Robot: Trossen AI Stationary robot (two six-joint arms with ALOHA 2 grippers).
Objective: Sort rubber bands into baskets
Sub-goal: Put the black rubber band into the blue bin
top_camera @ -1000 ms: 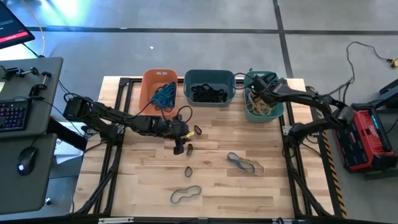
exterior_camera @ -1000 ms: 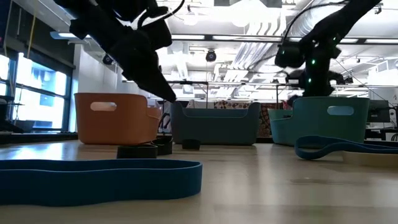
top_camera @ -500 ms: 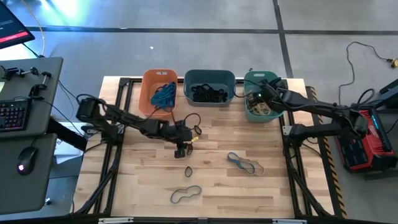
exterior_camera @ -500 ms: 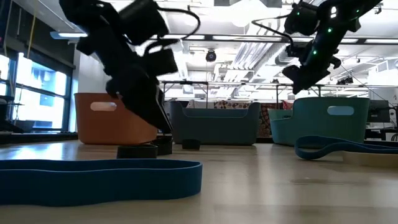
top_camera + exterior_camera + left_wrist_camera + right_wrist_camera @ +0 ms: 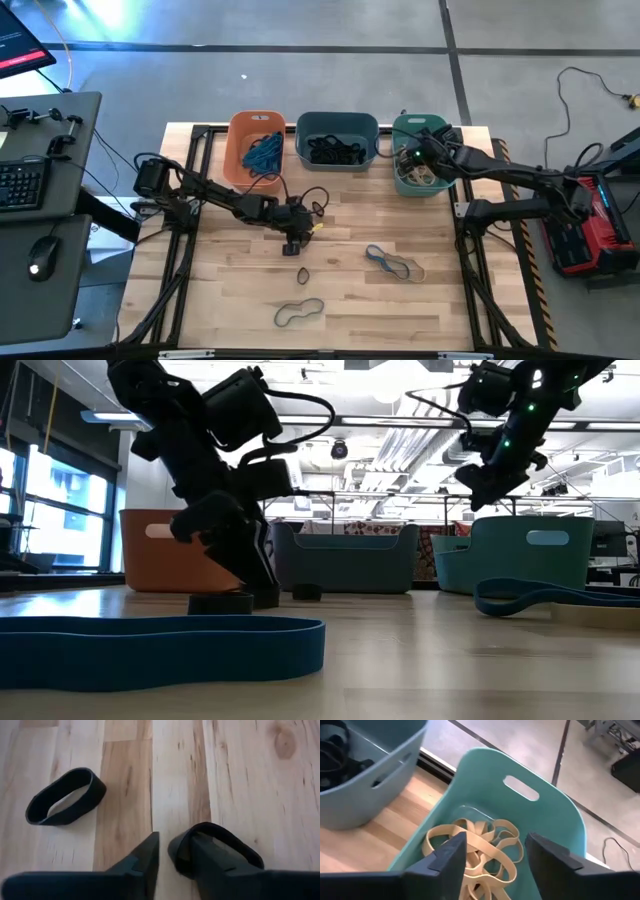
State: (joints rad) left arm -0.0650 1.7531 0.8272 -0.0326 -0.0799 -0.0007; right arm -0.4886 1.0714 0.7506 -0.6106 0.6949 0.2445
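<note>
Left gripper (image 5: 162, 857) closing around a small black rubber band (image 5: 215, 845) on the wooden table (image 5: 350, 310); right gripper (image 5: 495, 855) hanging spread over the teal green plastic basket (image 5: 555, 815).

The left arm reaches low across the table, fingers pointing steeply down, one finger seemingly inside the band's loop, not yet gripping it. A second black oval band (image 5: 65, 796) lies nearby, long axis slanted. Tan rubber bands (image 5: 480, 842) are heaped in the teal basket, beside the slate blue-grey tub (image 5: 336, 140) and orange tub (image 5: 256, 145).
</note>
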